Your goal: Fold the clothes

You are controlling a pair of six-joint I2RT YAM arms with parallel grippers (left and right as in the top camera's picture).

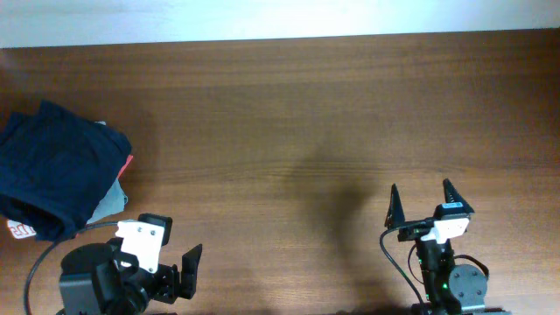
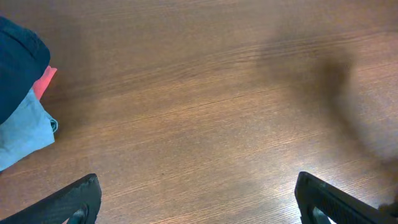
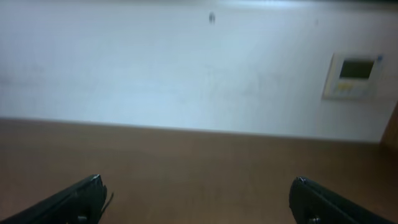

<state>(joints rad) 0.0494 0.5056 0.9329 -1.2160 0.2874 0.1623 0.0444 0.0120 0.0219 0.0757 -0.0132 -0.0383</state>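
Observation:
The dark navy-blue clothes (image 1: 57, 166) lie folded in a bundle at the left edge of the table, on top of a small pile. A corner of them shows at the top left of the left wrist view (image 2: 18, 62). My left gripper (image 1: 179, 267) is open and empty near the front edge, to the right of the pile; in its own view the fingers (image 2: 198, 199) stand wide apart over bare wood. My right gripper (image 1: 422, 203) is open and empty at the front right, its fingers (image 3: 196, 199) wide apart above the table.
Under the navy garment lie a grey garment (image 1: 112, 199) (image 2: 25, 134) and a red shirt with white print (image 1: 21, 229), a red edge showing in the left wrist view (image 2: 45, 81). The brown wooden table (image 1: 306, 114) meets a white wall (image 3: 186, 68) bearing a small control panel (image 3: 352, 76).

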